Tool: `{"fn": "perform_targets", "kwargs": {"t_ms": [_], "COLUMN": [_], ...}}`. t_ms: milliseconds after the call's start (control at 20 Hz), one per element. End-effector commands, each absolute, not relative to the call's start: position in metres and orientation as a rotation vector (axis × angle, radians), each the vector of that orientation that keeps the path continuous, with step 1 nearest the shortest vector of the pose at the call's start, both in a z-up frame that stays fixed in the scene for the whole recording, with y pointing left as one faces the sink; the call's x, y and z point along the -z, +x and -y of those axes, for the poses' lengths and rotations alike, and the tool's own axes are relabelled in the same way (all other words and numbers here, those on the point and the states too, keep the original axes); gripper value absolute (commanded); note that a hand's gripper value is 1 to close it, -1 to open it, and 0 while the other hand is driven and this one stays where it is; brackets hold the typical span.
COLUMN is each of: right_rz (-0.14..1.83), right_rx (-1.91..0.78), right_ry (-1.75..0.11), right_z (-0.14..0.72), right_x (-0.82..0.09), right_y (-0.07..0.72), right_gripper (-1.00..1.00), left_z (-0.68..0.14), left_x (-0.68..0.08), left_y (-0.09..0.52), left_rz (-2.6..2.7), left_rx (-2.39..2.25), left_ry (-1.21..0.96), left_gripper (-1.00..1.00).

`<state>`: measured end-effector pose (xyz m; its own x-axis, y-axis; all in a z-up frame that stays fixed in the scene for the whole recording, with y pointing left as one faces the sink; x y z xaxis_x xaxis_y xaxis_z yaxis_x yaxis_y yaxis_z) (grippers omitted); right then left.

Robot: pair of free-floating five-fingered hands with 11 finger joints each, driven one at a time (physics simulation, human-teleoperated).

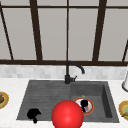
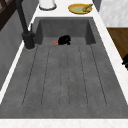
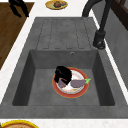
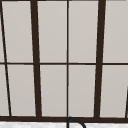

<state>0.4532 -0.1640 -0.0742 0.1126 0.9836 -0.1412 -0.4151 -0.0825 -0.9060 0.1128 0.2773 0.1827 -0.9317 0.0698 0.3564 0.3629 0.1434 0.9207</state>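
Note:
A red-rimmed plate (image 1: 90, 109) (image 3: 82, 91) lies on the basin floor of the grey sink (image 1: 45, 95). On it rests a purple eggplant (image 3: 77, 83) with a green stem. My right hand (image 1: 84, 103) (image 3: 62, 74) (image 2: 64, 40) is down on the plate, fingers curled over the eggplant's blunt end. My left hand (image 1: 33, 114) (image 3: 18, 5) (image 2: 125, 61) hangs in the air by the front edge of the drainboard, out over the floor, fingers relaxed and holding nothing. A large red ball (image 1: 67, 115) covers the sink's front edge in the front view.
A black faucet (image 1: 68, 75) stands behind the sink in front of a window (image 4: 67, 60). A plate with brown food (image 1: 2, 99) sits on the left counter. On the right counter are a yellow plate (image 1: 124, 108) and a white jar (image 1: 125, 83).

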Motion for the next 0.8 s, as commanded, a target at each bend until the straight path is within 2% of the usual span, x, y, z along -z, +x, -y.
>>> {"fn": "perform_targets", "kwargs": {"t_ms": [0, 150, 200, 250, 450, 750], "right_rz": [0.737, 0.658, 0.638, 0.68, 0.693, 0.803], "right_rx": [-1.321, -1.335, -1.332, -1.375, -1.389, -1.372], "right_ry": [-1.051, -1.025, -1.028, -0.981, -1.07, -1.079], "right_z": [0.159, 0.148, 0.148, 0.16, 0.158, 0.185], "right_x": [0.079, 0.077, 0.075, 0.07, 0.036, -0.008], "right_y": [0.469, 0.47, 0.468, 0.463, 0.459, 0.429], "right_gripper": [1.0, 1.0, -1.0, -1.0, -1.0, -1.0], "left_z": [-0.277, -0.277, -0.277, -0.277, -0.277, -0.277], "left_x": [-0.183, -0.183, -0.183, -0.183, -0.183, -0.183], "left_y": [0.113, 0.113, 0.113, 0.113, 0.113, 0.113], "left_rz": [2.19, 2.19, 2.19, 2.19, 2.19, 2.19], "left_rx": [1.871, 1.871, 1.871, 1.871, 1.871, 1.871], "left_ry": [-0.424, -0.424, -0.424, -0.424, -0.424, -0.424], "left_gripper": [0.0, 0.0, 0.0, 0.0, 0.0, 0.0]}}
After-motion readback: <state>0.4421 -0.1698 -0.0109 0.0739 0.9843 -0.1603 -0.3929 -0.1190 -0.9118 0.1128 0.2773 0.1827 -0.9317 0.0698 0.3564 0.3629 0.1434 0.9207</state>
